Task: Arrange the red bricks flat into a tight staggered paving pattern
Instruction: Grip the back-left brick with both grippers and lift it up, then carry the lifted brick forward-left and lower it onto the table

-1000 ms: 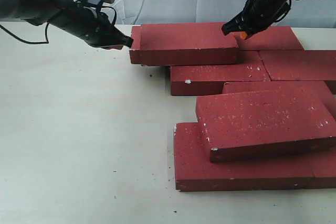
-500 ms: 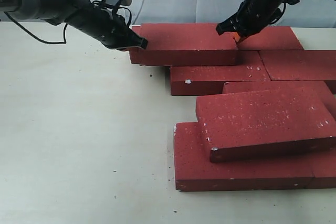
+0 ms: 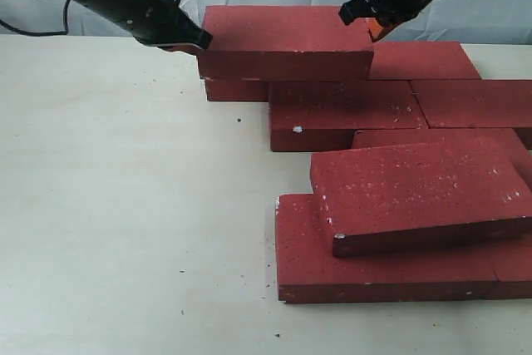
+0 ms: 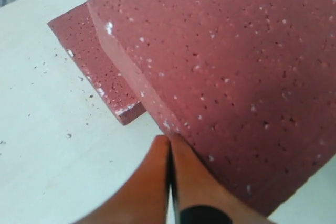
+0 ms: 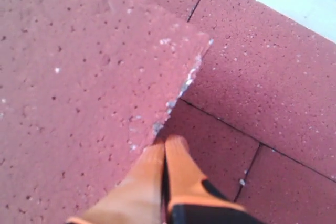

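Above back row (image 3: 424, 60) | raised brick (image 3: 283, 35) | left jaws, right jaws together at its end edges | open table (image 3: 125, 205) leftward

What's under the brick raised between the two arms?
Another red brick lies flat beneath the raised brick; only its left end shows, and the rest is covered.

Light: bright, soft and even, looks overhead, no glare on the surface (image 3: 125, 205).
Shadows: just thin dark strips under the red bricks (image 3: 416, 184).
Focus: exterior view pretty crisp; both wrist views softer and grainy close up.
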Robot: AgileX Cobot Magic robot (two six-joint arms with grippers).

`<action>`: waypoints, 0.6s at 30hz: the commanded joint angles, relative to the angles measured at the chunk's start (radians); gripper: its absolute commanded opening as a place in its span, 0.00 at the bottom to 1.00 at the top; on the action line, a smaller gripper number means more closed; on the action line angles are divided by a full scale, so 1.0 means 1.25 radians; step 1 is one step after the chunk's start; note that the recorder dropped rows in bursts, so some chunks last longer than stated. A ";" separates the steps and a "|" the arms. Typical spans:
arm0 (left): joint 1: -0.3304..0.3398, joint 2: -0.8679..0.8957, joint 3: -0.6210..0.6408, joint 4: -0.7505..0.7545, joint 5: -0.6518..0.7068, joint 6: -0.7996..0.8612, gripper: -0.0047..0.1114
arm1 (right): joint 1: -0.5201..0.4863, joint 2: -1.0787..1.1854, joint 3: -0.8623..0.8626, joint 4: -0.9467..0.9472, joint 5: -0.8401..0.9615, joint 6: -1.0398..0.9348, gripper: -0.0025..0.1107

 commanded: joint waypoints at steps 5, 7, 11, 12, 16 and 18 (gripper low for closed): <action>0.013 -0.131 0.139 -0.027 0.009 -0.005 0.04 | 0.104 -0.056 -0.002 0.065 0.067 -0.006 0.01; 0.014 -0.158 0.180 -0.028 0.002 -0.005 0.04 | 0.130 -0.060 0.000 0.065 0.081 -0.006 0.01; 0.014 -0.229 0.270 -0.030 -0.037 -0.005 0.04 | 0.181 -0.091 0.075 0.049 0.035 -0.002 0.01; 0.014 -0.249 0.294 -0.030 -0.053 -0.005 0.04 | 0.192 -0.105 0.107 0.048 0.010 -0.001 0.01; 0.014 -0.315 0.377 -0.046 -0.096 -0.005 0.04 | 0.225 -0.160 0.219 0.056 -0.059 -0.001 0.01; 0.014 -0.341 0.413 -0.063 -0.099 -0.003 0.04 | 0.240 -0.176 0.259 0.071 -0.085 -0.001 0.01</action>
